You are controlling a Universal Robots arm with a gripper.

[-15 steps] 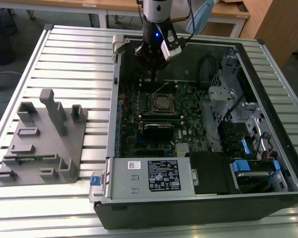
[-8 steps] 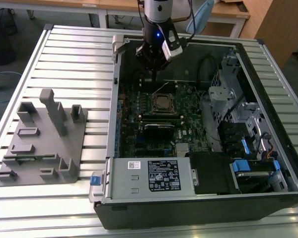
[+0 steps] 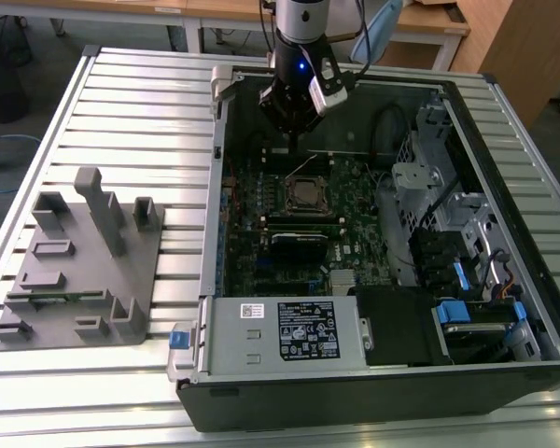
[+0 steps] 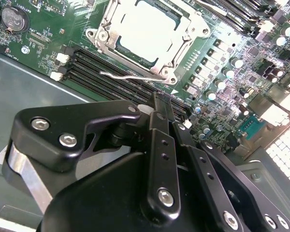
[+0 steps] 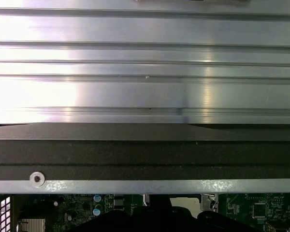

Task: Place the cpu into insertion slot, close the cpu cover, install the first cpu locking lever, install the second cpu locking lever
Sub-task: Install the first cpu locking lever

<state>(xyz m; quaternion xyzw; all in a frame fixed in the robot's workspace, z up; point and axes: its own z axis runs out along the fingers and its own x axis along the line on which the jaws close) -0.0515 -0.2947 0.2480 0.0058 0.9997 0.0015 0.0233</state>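
Gripper [image 3: 294,142] is being held low over the motherboard [image 3: 252,201] inside the open computer case [image 3: 373,397], just past the far edge of the insertion slot [image 3: 305,207] and apart from it. In the second wrist view the fingers [image 4: 159,110] are being shown pressed together, with nothing seen between them.

The cpu [image 4: 147,29] is being seen seated in the slot, pale top up. The cpu cover [image 4: 102,35] is being shown lying flat around it, with the chip showing through the cut-out.

One thin wire locking lever [image 4: 130,76] is being seen along the slot's far side, between the cover and the black memory slots [image 4: 101,67]. Latched or loose: cannot be told.

The case is being carried on a slatted metal table [image 3: 131,112]. The grey power supply box [image 3: 280,331] is being seen at the case's near edge. A grey fixture block [image 3: 84,271] is being seen well apart from the case, on the exterior view's left.

In the first wrist view the table slats [image 5: 145,63] and the case's dark far rim [image 5: 145,150] are being shown.
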